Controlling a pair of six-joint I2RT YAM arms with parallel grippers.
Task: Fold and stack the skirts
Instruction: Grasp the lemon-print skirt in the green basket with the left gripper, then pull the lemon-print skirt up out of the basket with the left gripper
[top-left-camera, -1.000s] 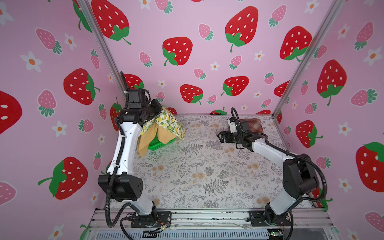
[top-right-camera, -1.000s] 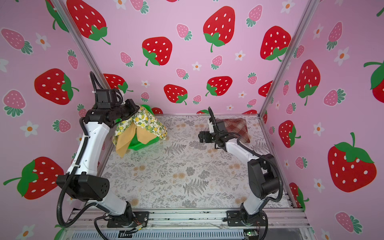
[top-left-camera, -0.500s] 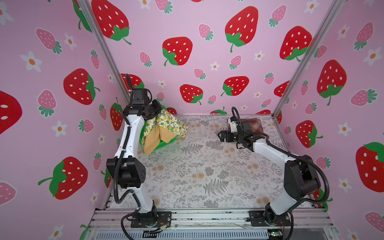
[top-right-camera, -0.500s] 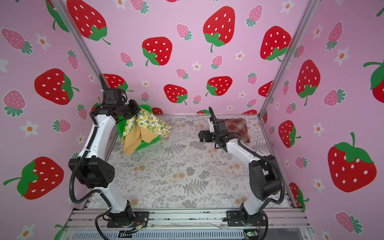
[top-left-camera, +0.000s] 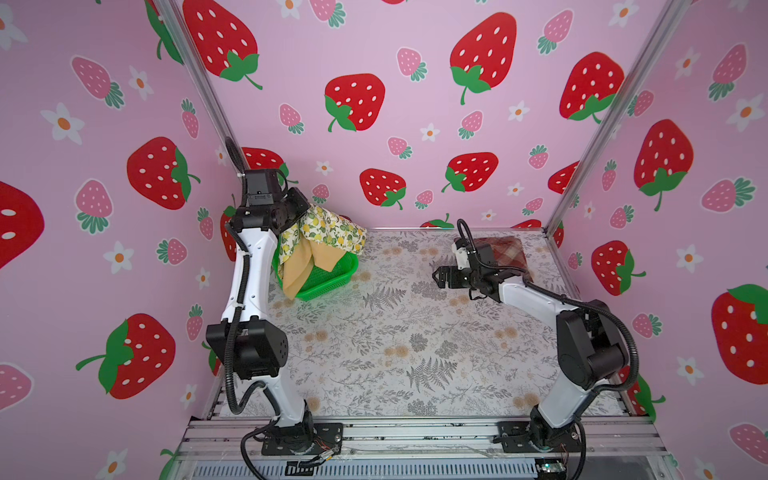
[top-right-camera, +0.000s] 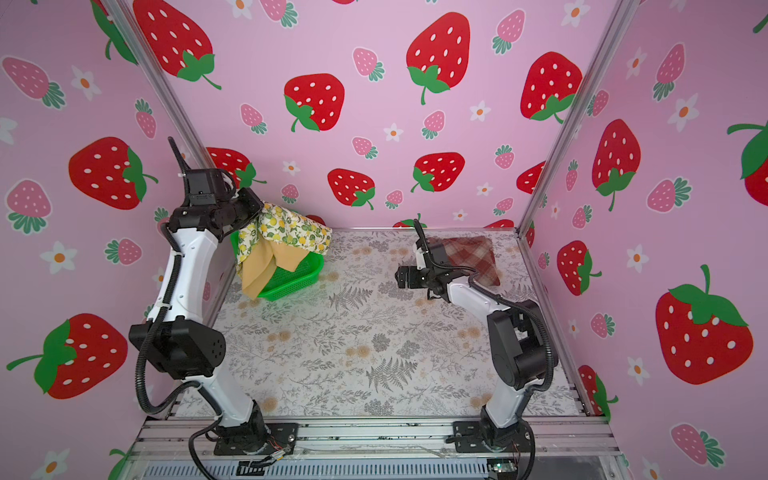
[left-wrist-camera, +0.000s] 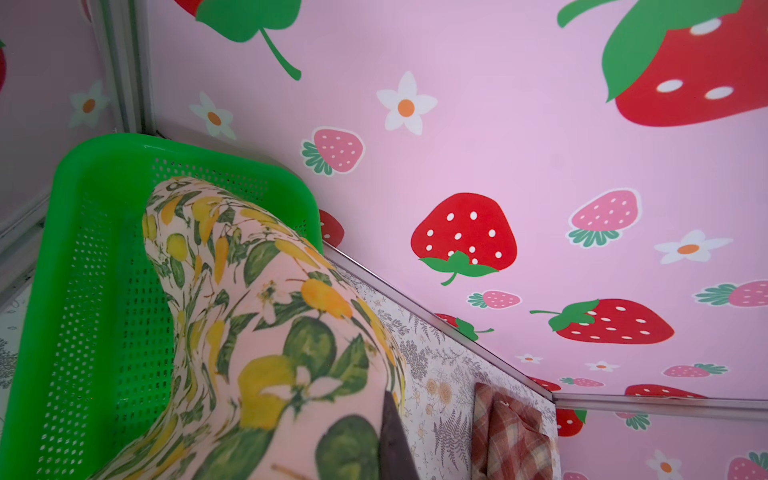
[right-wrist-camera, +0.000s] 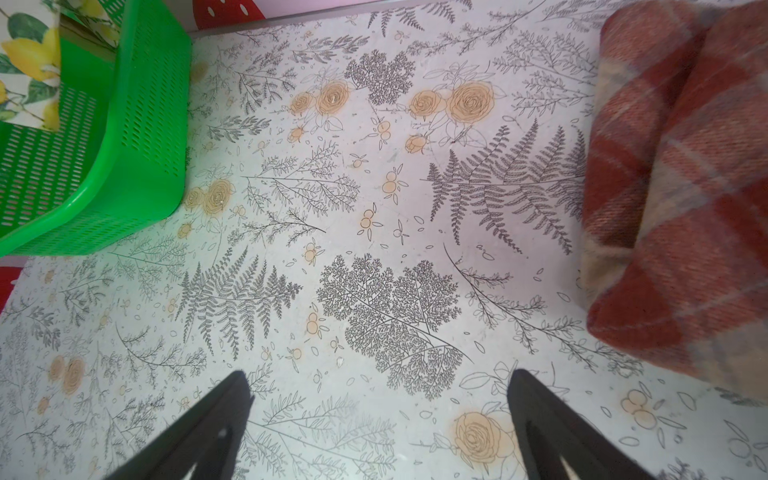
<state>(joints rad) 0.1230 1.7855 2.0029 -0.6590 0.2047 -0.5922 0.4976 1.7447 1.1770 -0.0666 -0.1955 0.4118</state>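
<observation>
My left gripper (top-left-camera: 301, 212) is shut on the lemon-print skirt (top-left-camera: 328, 230), held up above the green basket at the back left. The cloth fills part of the left wrist view, lemon skirt (left-wrist-camera: 266, 324), beside one dark finger (left-wrist-camera: 394, 444). The mustard skirt (top-left-camera: 307, 264) hangs under it and over the basket's front rim; I cannot tell if it is in the grip too. The plaid skirt (top-left-camera: 509, 251) lies folded at the back right. My right gripper (top-left-camera: 438, 277) is open and empty above the table, left of the plaid skirt (right-wrist-camera: 681, 199).
The green perforated basket (top-left-camera: 332, 282) stands against the left wall near the back corner, also in the right wrist view as the basket (right-wrist-camera: 145, 124). Pink strawberry walls close in the left, back and right. The fern-print table (top-left-camera: 395, 353) stretches to the front rail.
My left arm has drawn upright and moved the lemon skirt a little sideways over the basket. The right arm has barely moved.
</observation>
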